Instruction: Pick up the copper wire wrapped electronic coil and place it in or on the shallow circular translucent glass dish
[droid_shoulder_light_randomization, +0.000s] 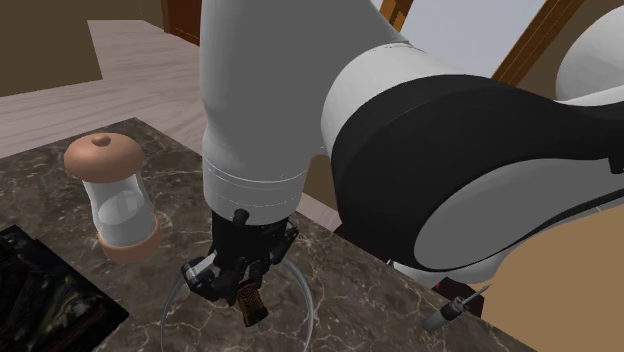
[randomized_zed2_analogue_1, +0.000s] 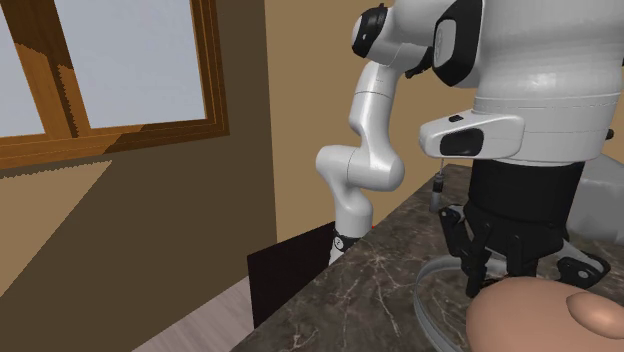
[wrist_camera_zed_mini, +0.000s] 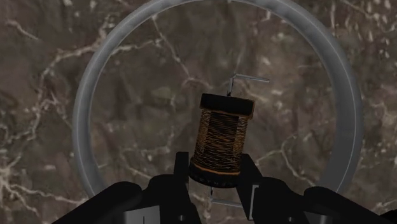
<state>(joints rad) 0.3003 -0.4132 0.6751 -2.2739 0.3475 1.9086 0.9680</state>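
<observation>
The black gripper (wrist_camera_zed_mini: 217, 170) is clamped on the coil (wrist_camera_zed_mini: 221, 133) — its two fingers (wrist_camera_zed_mini: 249, 177) press the dark lower flange from either side. The copper-brown winding stands out beyond them, with a thin wire lead sticking from the far end. From the wrist, the coil sits inside the outline of the round translucent dish (wrist_camera_zed_mini: 86, 118), whose greyish rim rings it on the dark veined marble counter (wrist_camera_zed_mini: 51, 51). In the shoulder view the gripper points down over the dish with the coil low between the fingers; whether the coil touches the dish floor or hangs just above it is hard to say. Toward the shoulder view's left stands a clear jar (droid_shoulder_light_randomization: 112, 200) with a tan cap and base — near the dish, apart from its rim. A small slender tool (droid_shoulder_light_randomization: 446, 314) lies on the counter toward that view's lower right.
</observation>
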